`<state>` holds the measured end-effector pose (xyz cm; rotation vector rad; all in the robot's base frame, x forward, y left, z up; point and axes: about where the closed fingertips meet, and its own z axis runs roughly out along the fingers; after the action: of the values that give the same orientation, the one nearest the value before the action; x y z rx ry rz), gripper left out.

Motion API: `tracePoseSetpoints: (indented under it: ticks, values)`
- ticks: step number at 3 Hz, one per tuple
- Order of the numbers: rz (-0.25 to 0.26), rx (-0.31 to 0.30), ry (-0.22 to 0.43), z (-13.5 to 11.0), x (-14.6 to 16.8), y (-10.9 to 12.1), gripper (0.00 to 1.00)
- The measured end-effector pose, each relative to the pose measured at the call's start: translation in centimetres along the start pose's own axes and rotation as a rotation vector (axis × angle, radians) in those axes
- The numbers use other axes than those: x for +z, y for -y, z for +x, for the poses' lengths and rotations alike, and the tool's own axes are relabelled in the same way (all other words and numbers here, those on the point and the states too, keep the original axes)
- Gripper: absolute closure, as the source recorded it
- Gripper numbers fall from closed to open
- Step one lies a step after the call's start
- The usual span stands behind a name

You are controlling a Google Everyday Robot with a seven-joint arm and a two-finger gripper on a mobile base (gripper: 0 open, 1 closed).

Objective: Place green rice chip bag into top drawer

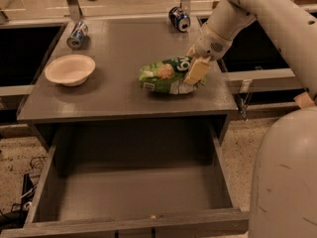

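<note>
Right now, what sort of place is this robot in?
Probably a snack or break area, maybe a test setup: a grey table with an open drawer, a bowl, soda cans and a chip bag, with the gripper at one end.

Seemingly a robot lab — grey counter [119,48] on speckled floor [12,160], loose cables [26,198] below its front-left corner; the gripper [198,71] sits near its right edge.
</note>
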<state>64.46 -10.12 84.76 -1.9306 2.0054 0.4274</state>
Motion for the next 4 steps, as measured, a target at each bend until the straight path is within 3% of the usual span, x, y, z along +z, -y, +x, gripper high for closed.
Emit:
tracePoseSetpoints:
  ticks: [1, 2, 3, 4]
  values:
    - [0.0, 0.0, 0.0, 0.0, 0.0, 0.0, 1.0]
    - [0.021, 0.005, 0.029, -1.6, -1.1, -0.1, 1.0]
    - [0.064, -0.019, 0.042, -3.3, -3.6, -1.4, 1.0]
    - [0.12, -0.058, 0.069, -4.9, -7.0, -4.6, 1.0]
